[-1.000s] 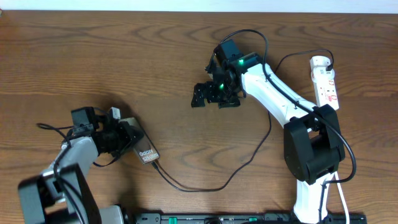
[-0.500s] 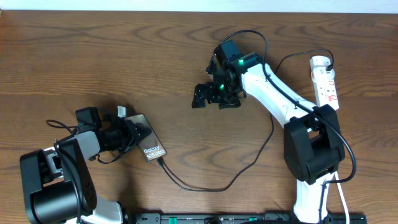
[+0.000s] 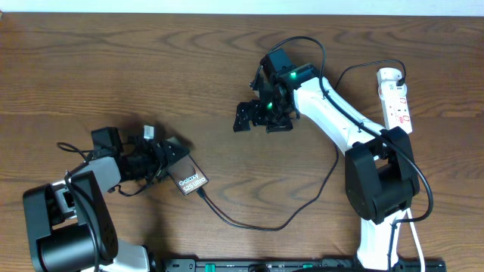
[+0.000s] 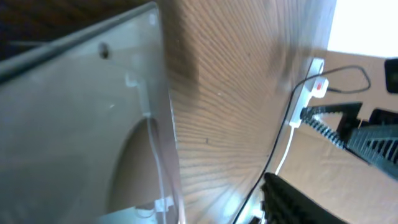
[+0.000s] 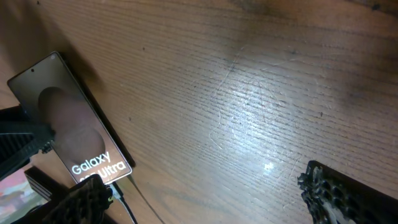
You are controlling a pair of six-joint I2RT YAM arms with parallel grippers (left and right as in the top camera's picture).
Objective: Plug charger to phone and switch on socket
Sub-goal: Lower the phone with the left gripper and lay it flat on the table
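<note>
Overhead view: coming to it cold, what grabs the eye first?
The bronze-brown phone with white Galaxy lettering stands out first, being released by the left gripper at lower left. The thin black charger cable loops away to the right from its lower end. Next come the right gripper, open and lit green, hovering near the centre, and the white power strip at the far right edge.
</note>
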